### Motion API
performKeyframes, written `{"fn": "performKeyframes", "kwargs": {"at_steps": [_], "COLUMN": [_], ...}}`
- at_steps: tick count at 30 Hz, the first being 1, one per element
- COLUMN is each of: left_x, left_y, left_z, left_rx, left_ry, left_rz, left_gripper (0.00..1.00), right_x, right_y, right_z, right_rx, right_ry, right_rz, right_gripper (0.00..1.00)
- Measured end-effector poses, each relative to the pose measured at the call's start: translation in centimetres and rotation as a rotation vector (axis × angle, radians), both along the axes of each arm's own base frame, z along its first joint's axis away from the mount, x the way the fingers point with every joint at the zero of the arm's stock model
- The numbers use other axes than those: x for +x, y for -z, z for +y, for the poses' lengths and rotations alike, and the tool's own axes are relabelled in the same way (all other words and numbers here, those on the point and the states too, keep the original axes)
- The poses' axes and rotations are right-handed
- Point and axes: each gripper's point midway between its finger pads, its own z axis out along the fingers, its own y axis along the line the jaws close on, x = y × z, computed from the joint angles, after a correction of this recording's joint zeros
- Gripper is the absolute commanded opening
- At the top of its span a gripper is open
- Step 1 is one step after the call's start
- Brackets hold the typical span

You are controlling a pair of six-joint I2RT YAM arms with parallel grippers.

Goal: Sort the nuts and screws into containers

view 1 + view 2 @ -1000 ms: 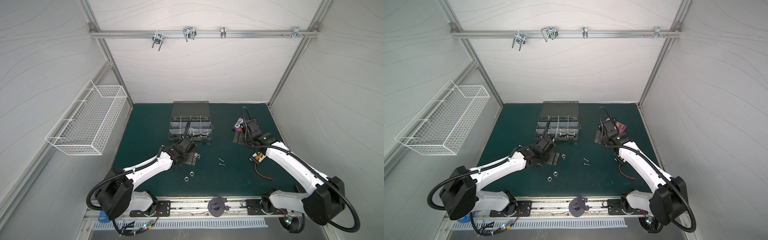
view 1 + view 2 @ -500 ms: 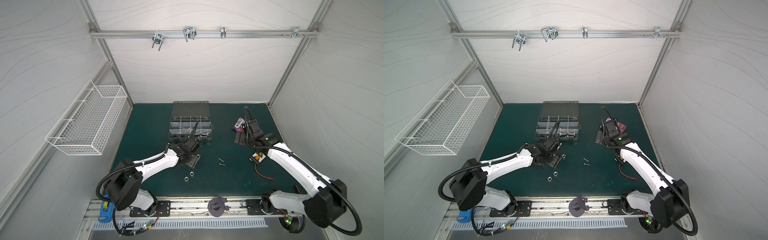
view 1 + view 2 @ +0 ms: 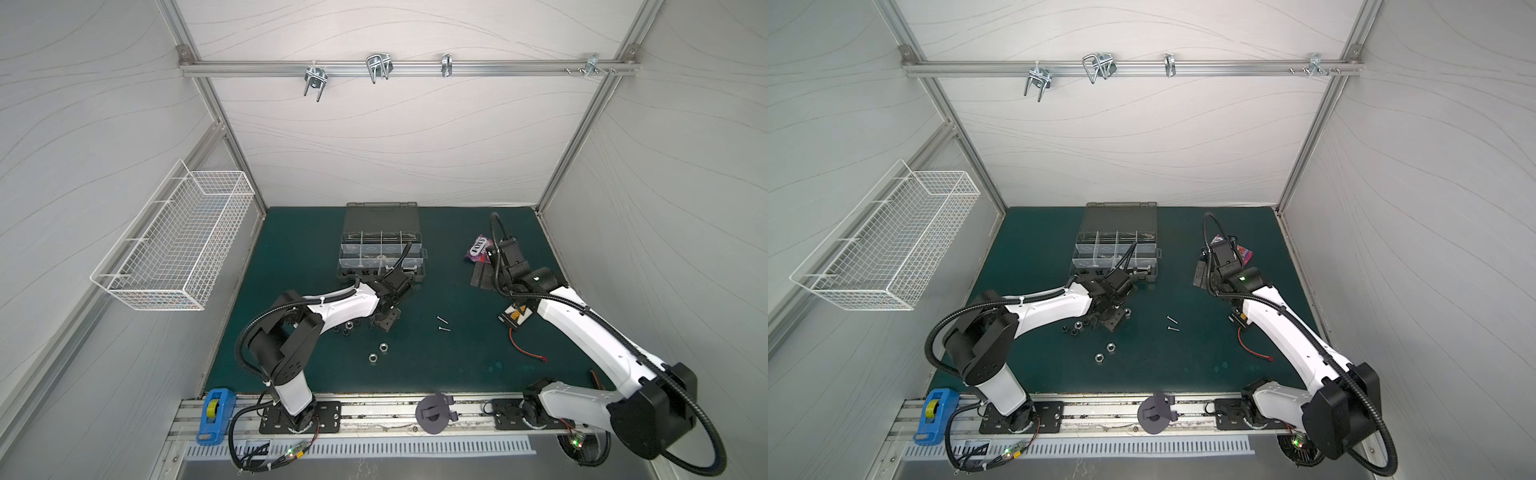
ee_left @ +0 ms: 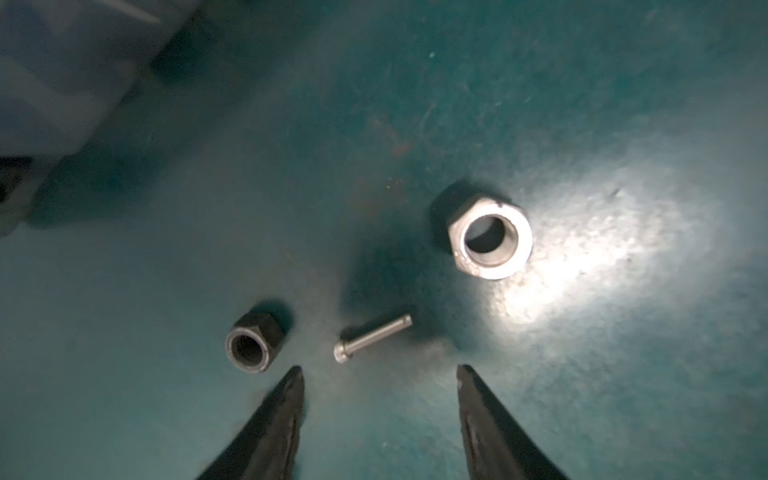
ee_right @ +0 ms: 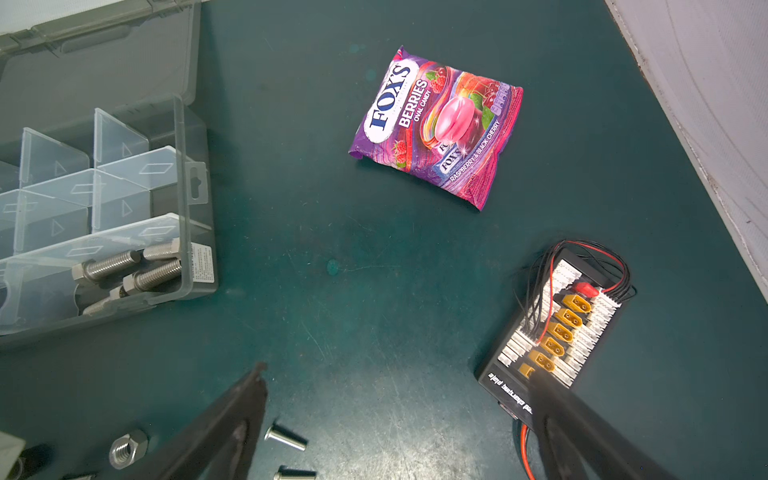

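My left gripper (image 4: 380,369) hangs low over the green mat, open, with nothing between its jaws. Just beyond its tips lie a thin silver screw (image 4: 372,334), a black nut (image 4: 253,343) and a larger silver nut (image 4: 490,235). In both top views this gripper (image 3: 384,322) (image 3: 1111,322) sits in front of the grey organizer's containers (image 3: 381,253) (image 3: 1115,251). Two silver nuts (image 3: 383,346) and two thin screws (image 3: 442,319) lie loose nearby. My right gripper (image 5: 397,372) (image 3: 482,276) is open and empty above the mat. Stout silver bolts (image 5: 124,270) lie in a corner container.
A purple candy bag (image 5: 436,129) lies behind the right gripper. A black charging board with yellow plugs and red wire (image 5: 557,336) sits under the right forearm. Black nuts (image 3: 349,326) cluster by the left forearm. A white wire basket (image 3: 178,245) hangs on the left wall.
My left gripper has moved forward and to the right, down toward the mat, and its jaws have narrowed. The right arm has barely shifted.
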Motion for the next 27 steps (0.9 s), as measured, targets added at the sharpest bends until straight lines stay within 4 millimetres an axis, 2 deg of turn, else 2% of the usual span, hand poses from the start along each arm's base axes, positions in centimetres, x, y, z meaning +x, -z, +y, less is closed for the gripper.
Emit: {"fn": "performKeyframes", "kwargs": {"at_steps": [9,16,21,27], "left_x": [-0.1,0.7,0.8,1.3], "left_y": [0.2,1.1,1.4,1.5], "left_z": [-0.2,1.3,1.3,1.0], "left_rx": [0.006,-0.003,-0.004,-0.004], "left_ry": [0.109,0.098,0.11,0.128], "left_rz": [0.078,0.123,0.136,0.136], "left_gripper": [0.6,0.56,0.55,0.44], "right_x": [0.0,-0.1,-0.2,-0.1], "right_y": [0.0,0.1,0.2,0.2], "right_z": [-0.1,-0.1,-0.3,-0.2], "right_rx": [-0.011,-0.015,-0.018,-0.019], "right_ry": [-0.009,-0.011,-0.009,-0.009], "right_rz": [0.003,0.006,0.011,0.014], "right_gripper": [0.99,0.99,0.99,0.99]}}
